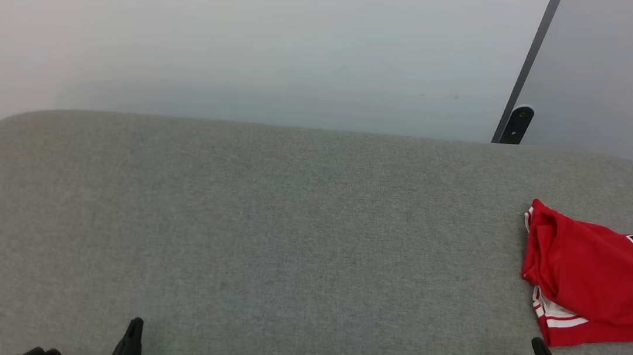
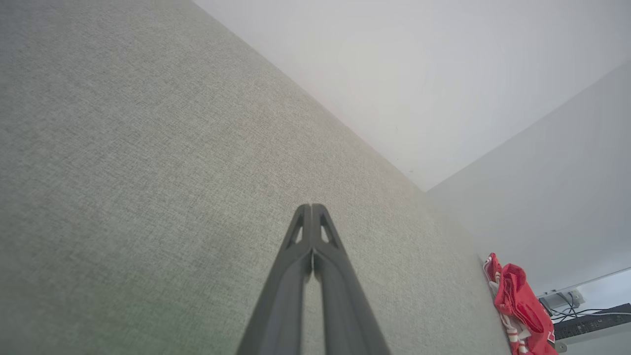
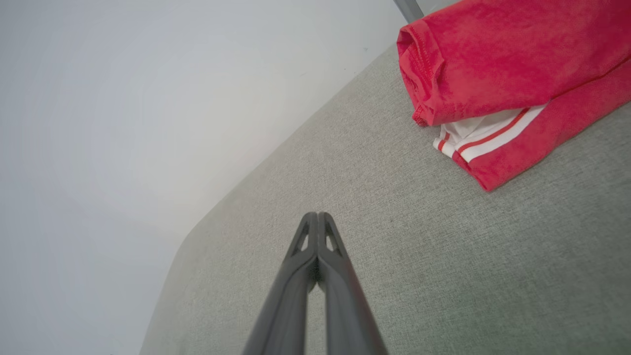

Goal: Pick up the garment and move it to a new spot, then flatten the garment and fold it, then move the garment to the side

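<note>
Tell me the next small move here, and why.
Probably open the right gripper and ease it forward toward the near striped corner of the garment. Both it and the left gripper are shut and empty over the grey padded surface, and the garment lies doubled over, not spread flat, closest to the right one.

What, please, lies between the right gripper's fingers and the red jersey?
Bare grey fabric surface, seen in the right wrist view, separates the right gripper from the jersey.
</note>
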